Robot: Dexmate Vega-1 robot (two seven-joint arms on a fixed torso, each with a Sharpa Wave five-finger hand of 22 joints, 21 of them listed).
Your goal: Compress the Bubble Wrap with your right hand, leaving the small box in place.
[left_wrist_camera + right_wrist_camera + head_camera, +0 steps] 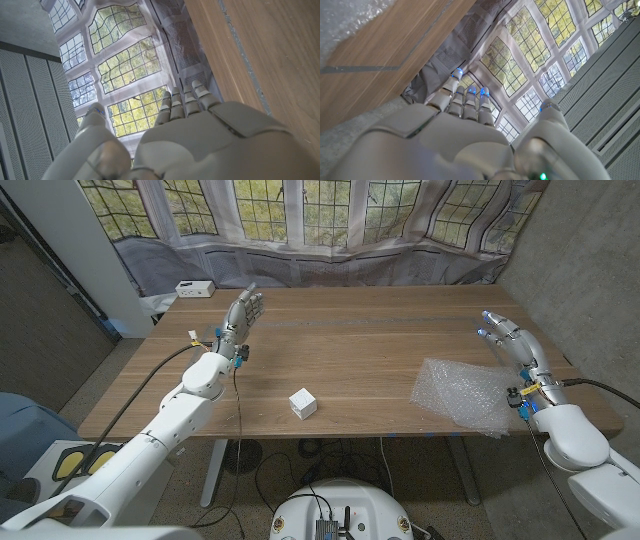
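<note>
Head view: wooden surface (380,350) fills middle of frame. Bubble wrap (462,395) lies lower right, near front edge. Small box (303,403), white, sits lower centre, well apart from wrap. Right robot hand (510,340) at right edge, beside wrap, fingers extended, holding nothing. Left robot hand (240,315) upper left, fingers straight, empty.

Left wrist view: left robot hand (200,135) spread, surface edge beside it.

Right wrist view: right robot hand (460,125) spread; bubble wrap (345,15) upper left corner.
</note>
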